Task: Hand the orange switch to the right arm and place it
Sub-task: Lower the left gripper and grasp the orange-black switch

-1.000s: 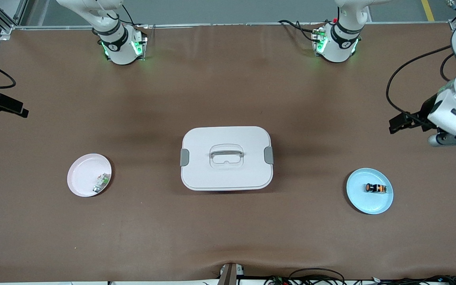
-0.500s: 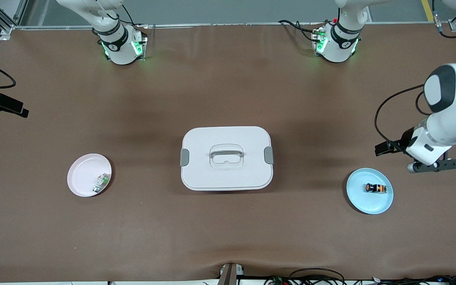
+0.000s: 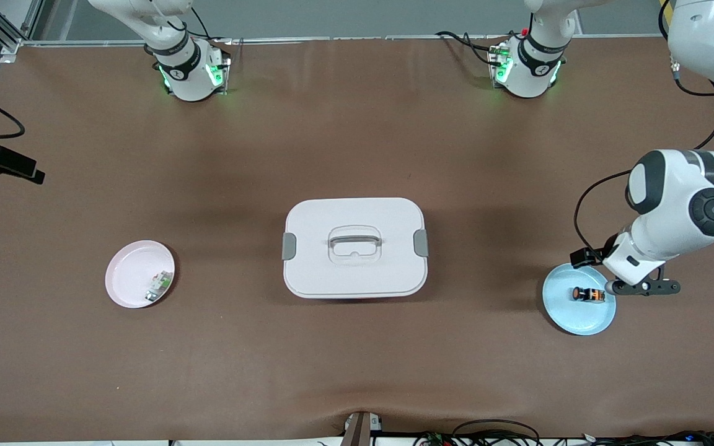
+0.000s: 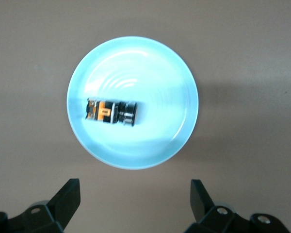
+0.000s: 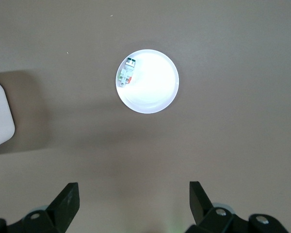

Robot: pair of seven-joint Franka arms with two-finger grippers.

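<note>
The orange switch (image 3: 589, 295) lies on its side on a light blue plate (image 3: 574, 319) toward the left arm's end of the table. In the left wrist view the switch (image 4: 110, 111) lies near the middle of the plate (image 4: 136, 58). My left gripper (image 3: 642, 288) is open and empty, over the table just off the plate's rim. Its fingers (image 4: 68, 196) stand wide apart, with the plate outside the gap. My right gripper (image 5: 134, 194) is open and empty, high over the table near the pink plate (image 5: 155, 92).
A white lidded box (image 3: 320, 272) with a handle stands mid-table. The pink plate (image 3: 124, 272) toward the right arm's end holds a small white-and-green part (image 3: 158, 286). The box's corner (image 5: 0, 116) shows in the right wrist view.
My left arm has swung down toward the blue plate and now hangs at its rim. The right arm, the plates and the box have not moved.
</note>
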